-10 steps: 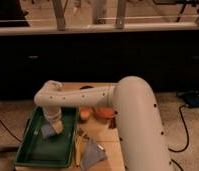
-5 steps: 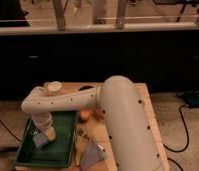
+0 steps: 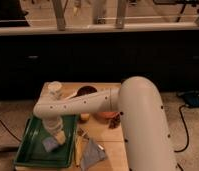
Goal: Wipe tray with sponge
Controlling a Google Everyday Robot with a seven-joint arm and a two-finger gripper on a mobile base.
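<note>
A green tray (image 3: 28,150) lies on the wooden table at the lower left. My white arm reaches from the right across the table and bends down over the tray. The gripper (image 3: 55,135) points down into the tray's middle and is shut on a pale blue-grey sponge (image 3: 50,144), which rests on the tray floor. The arm hides the tray's far right rim.
A white cup (image 3: 54,89) stands behind the tray. A dark bowl (image 3: 86,91), an orange bowl (image 3: 107,115) and a small yellow item (image 3: 84,117) sit mid-table. A crumpled grey bag (image 3: 93,153) lies right of the tray. A dark cabinet wall stands behind.
The gripper with the sponge swept to the tray's left side, then back right toward the middle and a little nearer the front.
</note>
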